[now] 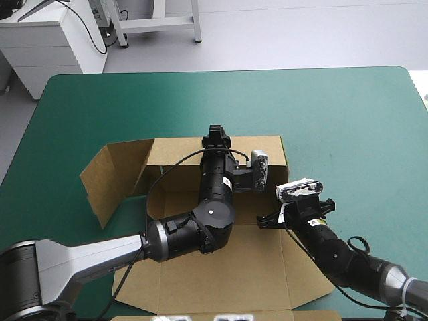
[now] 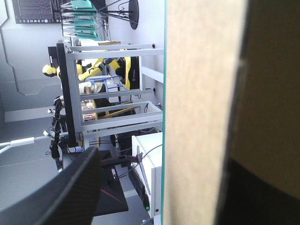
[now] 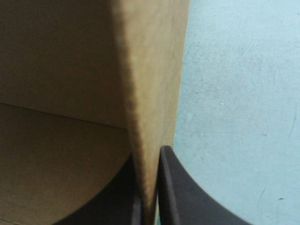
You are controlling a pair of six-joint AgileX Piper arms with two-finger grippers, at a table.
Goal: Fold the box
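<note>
Right fingers (image 3: 187, 197) tight around box (image 3: 154, 70) wall

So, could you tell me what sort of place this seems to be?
Likely a robotics lab: at a teal-green table, the left gripper straddles and the right gripper pinches walls of a box; a white cabinet stands beyond.

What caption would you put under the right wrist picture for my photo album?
Right gripper shut on a raised wall of the brown box, with the teal-green cover beside it.
</note>
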